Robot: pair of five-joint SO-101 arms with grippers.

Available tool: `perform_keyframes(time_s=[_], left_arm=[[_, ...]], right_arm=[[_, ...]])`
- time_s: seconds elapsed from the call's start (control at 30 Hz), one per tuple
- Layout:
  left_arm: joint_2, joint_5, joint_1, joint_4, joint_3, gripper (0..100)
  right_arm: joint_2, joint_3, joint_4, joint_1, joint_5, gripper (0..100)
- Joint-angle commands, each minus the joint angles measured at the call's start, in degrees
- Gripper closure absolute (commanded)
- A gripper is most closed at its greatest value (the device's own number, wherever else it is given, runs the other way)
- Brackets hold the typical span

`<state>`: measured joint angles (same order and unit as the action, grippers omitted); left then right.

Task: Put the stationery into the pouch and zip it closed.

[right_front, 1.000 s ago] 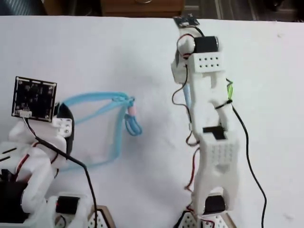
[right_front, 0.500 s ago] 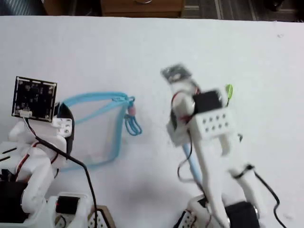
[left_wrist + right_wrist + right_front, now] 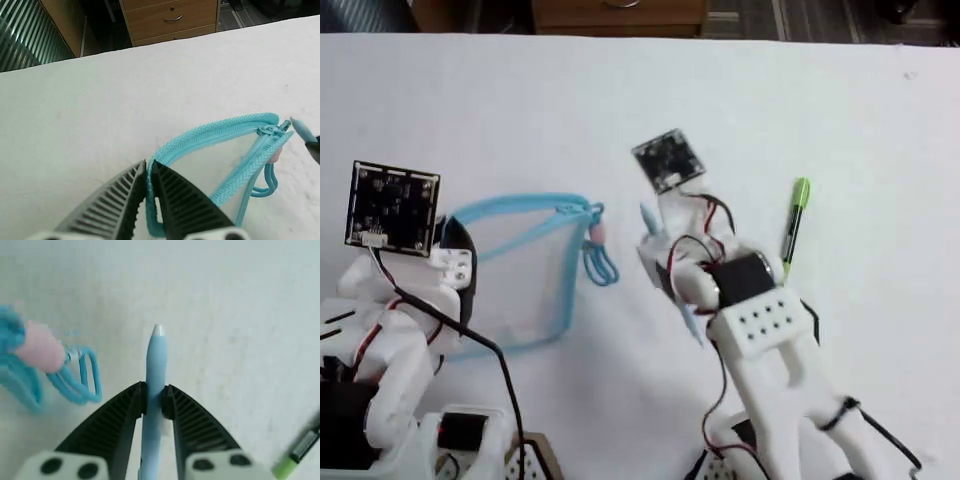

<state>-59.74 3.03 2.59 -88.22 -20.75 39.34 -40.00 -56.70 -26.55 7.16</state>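
While the left gripper (image 3: 149, 172) pinches the blue zipper edge of the clear pouch (image 3: 520, 265) at left-centre of the high view, the pouch lies on the white table (image 3: 520, 110) with its mouth unzipped and the table showing through it. Right of its pink zipper pull (image 3: 598, 232), the right gripper (image 3: 154, 390) clamps a blue pen (image 3: 155, 360), outside the pouch. A green pen (image 3: 793, 230) lies farther right.

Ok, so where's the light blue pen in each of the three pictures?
High view: the slim light blue pen is mid-table, its tip showing just right of the clear pouch with a blue zipper edge.
Left wrist view: just the pen's tip, beside the pouch's zipper end.
Right wrist view: the pen is clamped between the black fingers.
Shared landmark: the pink zipper tab, close to the pen's tip.
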Motion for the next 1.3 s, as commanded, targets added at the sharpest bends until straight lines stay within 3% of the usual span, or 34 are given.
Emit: perform_keyframes(time_s=[0.0,0.17,0.43,0.67,0.87,1.03,1.27], left_arm=[[0.22,0.26,0.13,-1.85,-2.37,98],[0.22,0.26,0.13,-1.85,-2.37,98],[0.22,0.26,0.13,-1.85,-2.37,98],[0.22,0.26,0.13,-1.85,-2.37,98],[0.22,0.26,0.13,-1.93,-2.37,98],[0.22,0.26,0.13,-1.85,-2.37,98],[0.22,0.26,0.13,-1.85,-2.37,98]], right_arm=[[5.23,0.53,7.34,0.22,-3.52,98.1],[12.79,0.53,21.41,0.13,-11.43,98.1],[23.96,0.62,44.53,-0.31,-13.01,98.1],[25.45,0.53,48.66,-8.75,-17.85,98.1],[20.18,-1.67,51.65,-9.89,-23.12,98.1],[15.25,-1.23,56.92,-10.07,-23.30,98.1],[12.44,-0.35,57.19,-18.24,-23.30,98.1]])
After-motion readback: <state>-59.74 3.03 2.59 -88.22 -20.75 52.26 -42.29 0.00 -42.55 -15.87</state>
